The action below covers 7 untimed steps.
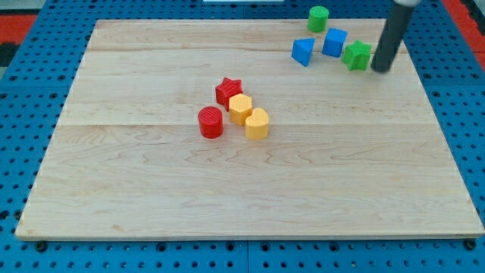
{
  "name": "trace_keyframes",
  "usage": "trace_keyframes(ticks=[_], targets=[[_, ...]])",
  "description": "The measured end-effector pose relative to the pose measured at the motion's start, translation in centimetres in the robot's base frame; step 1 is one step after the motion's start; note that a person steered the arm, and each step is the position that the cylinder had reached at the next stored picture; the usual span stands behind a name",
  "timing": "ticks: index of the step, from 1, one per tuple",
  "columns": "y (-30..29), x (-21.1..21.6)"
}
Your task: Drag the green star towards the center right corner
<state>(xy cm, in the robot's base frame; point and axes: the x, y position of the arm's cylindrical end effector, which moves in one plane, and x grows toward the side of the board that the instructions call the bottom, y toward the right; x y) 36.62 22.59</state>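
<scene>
The green star [357, 56] lies near the view's top right on the wooden board [151, 197]. My tip [380, 70] stands just right of the star, close to it or touching it. The dark rod rises from there to the view's top edge. A blue cube [334, 42] sits just up and left of the star, nearly touching it.
A blue wedge-like block [303, 51] lies left of the blue cube and a green cylinder [318, 18] sits at the board's top edge. Near the middle cluster a red star [229, 90], a red cylinder [211, 122], a yellow hexagon [241, 108] and a yellow heart-like block [257, 123].
</scene>
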Motion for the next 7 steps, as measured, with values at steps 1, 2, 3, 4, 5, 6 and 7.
trace_keyframes(ticks=[1, 2, 3, 4, 5, 6, 7], targets=[[0.6, -1.8], [2.2, -5.8], [0.1, -12.3], [-3.9, -9.6], [-0.6, -3.7], [0.3, -1.7], [1.4, 3.3]])
